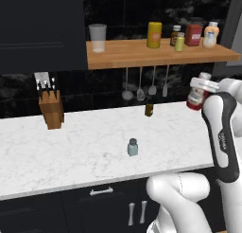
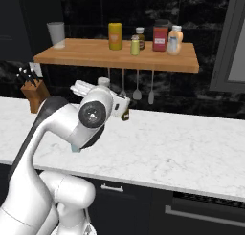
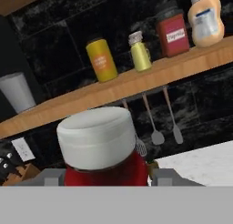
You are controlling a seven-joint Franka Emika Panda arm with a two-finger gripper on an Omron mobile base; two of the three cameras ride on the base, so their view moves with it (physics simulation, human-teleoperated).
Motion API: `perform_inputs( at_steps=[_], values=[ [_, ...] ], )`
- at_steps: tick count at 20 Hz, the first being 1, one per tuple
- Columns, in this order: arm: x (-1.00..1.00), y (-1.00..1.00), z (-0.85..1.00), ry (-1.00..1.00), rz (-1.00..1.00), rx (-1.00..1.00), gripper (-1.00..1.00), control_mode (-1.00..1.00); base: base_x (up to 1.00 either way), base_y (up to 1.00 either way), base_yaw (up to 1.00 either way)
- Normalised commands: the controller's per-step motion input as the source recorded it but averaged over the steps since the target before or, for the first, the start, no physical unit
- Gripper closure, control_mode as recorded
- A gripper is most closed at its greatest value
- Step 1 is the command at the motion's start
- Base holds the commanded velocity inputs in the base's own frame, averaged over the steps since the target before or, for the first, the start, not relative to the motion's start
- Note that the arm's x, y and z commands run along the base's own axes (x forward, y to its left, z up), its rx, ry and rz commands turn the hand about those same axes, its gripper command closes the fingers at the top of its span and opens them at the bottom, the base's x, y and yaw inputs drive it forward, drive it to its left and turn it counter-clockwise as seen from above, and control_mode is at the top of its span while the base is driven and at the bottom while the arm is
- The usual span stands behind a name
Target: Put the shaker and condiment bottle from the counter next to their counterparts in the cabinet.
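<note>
White marble counter [image 1: 85, 147] below; gripper [image 1: 201, 95] fingers pinch squat red condiment bottle [image 1: 197, 92] mid-body: light, rigid, probably slick

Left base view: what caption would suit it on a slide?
Gripper lifts the condiment bottle toward the cabinet; the shaker waits on the counter.

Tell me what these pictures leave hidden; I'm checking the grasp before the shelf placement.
- Gripper fingertips: in the hand view they show on both sides of the condiment bottle, but contact is unclear.
- Condiment bottle in the right base view: the arm hides nearly all of it.
- Shaker in the right base view: the arm blocks it.
- Jar labels on the cabinet: too small in the base views.
</note>
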Motion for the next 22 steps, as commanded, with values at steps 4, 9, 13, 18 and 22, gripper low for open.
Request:
perform_inputs(
  at_steps=[4, 9, 13, 18, 22],
  values=[
    [-0.24, -0.29, 0.68, 0.00, -0.21, 0.00, 1.00, -1.00, 0.00, 0.00, 0.00],
    [0.00, -0.21, 0.56, 0.00, -0.24, 0.00, 1.00, -1.00, 0.00, 0.00, 0.00],
    [-0.28, -0.43, 0.44, -0.01, -0.21, 0.00, 1.00, -1.00, 0.00, 0.00, 0.00],
    [-0.52, -0.36, 0.50, -0.07, -0.19, 0.00, 1.00, -1.00, 0.00, 0.00, 0.00],
    [-0.43, -0.06, 0.50, -0.07, -0.12, -0.05, 1.00, -1.00, 0.00, 0.00, 0.00]
  ],
)
